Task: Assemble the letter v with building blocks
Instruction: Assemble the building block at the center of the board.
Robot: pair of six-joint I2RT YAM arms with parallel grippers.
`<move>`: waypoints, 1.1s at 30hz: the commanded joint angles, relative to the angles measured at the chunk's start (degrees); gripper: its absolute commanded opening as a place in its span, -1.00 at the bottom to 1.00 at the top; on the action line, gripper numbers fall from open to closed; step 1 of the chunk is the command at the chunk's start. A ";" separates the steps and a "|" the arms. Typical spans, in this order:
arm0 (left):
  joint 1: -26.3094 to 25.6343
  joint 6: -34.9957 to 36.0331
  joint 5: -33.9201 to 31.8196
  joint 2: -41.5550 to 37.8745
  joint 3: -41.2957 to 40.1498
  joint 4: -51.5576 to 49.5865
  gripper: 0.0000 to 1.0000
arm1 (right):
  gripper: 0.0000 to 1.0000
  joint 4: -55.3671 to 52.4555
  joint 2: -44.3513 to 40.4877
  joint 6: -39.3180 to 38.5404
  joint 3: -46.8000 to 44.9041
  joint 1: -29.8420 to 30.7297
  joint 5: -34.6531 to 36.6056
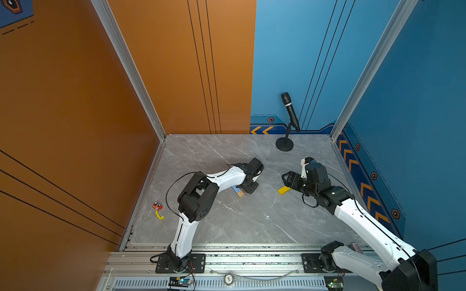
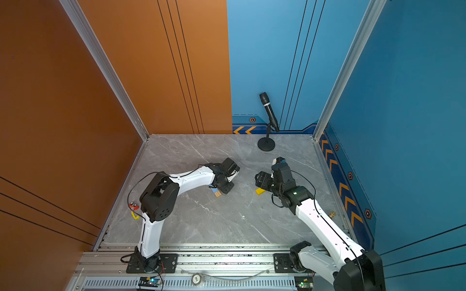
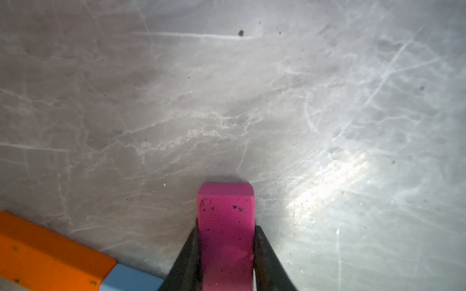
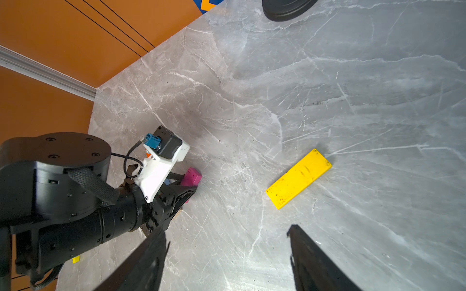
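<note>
Near orange block [image 3: 50, 257], left hand [image 3: 227, 224] clamps magenta block [image 3: 225, 201].

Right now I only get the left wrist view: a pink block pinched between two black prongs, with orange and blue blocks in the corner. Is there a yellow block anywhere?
Observer: Yes, a yellow block lies flat on the table, on its own, ahead of the right hand.
Operator: Is that hand holding it?
Observer: No. The right hand is open and empty, short of the block.
Operator: What comes after the blue block?
Observer: In a top view, a small wood block sits at its end.
</note>
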 commanded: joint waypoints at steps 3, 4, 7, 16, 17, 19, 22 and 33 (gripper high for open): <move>0.67 1.87 1.29 -0.21 -2.10 -3.16 -0.85 | 0.55 1.31 0.58 0.48 1.82 0.59 0.79; 0.69 2.16 1.53 -0.21 -1.95 -3.18 -0.84 | 0.55 1.32 0.58 0.48 1.82 0.68 0.79; 0.70 2.45 1.96 -0.28 -1.99 -3.14 -0.84 | 0.54 1.33 0.66 0.43 1.83 0.77 0.94; 0.76 2.80 2.29 -0.37 -1.81 -3.09 -0.66 | 0.55 1.39 1.02 0.44 2.05 0.86 0.84; 0.75 2.66 2.38 -0.41 -1.71 -3.03 -0.62 | 0.54 1.40 1.03 0.43 2.02 0.86 0.86; 0.76 2.58 2.59 -0.54 -1.66 -2.91 -0.50 | 0.55 1.35 1.18 0.39 2.17 0.86 0.72; 0.74 2.43 2.99 -0.61 -1.27 -2.84 -0.37 | 0.54 1.40 1.10 0.39 2.09 0.86 0.74; 0.77 2.27 2.94 -0.90 -0.71 -2.87 0.09 | 0.55 0.85 0.58 0.18 2.17 0.95 1.03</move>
